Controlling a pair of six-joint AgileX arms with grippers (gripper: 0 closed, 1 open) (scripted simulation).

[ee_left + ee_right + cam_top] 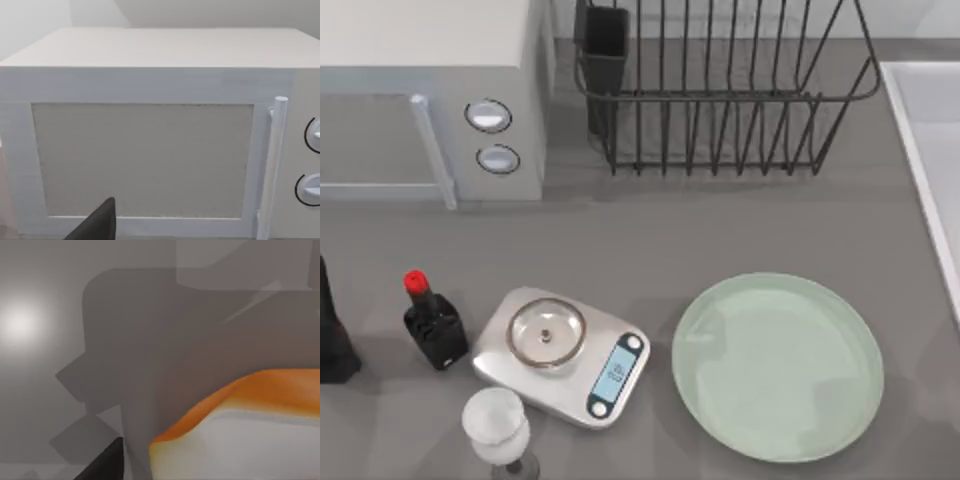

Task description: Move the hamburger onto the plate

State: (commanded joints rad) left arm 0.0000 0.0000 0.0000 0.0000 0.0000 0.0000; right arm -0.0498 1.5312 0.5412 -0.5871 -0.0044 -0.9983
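Observation:
The pale mint-green plate [778, 368] lies on the grey table at the front right, with nothing on it. In the right wrist view the hamburger [260, 390] sits very close to the camera, an orange-brown edge over a pale surface. A dark part of my right gripper [106, 464] shows beside it, and whether it holds the hamburger I cannot tell. A dark tip of my left gripper [100, 224] points at the microwave door. The left arm [332, 335] stands at the table's left edge.
A white microwave [430, 90] fills the back left and a black wire dish rack [720, 90] the back middle. At the front left stand a red-capped dark bottle [432, 325], a steel kitchen scale [560, 355] and a glass [498, 428]. A white ledge [935, 150] borders the right.

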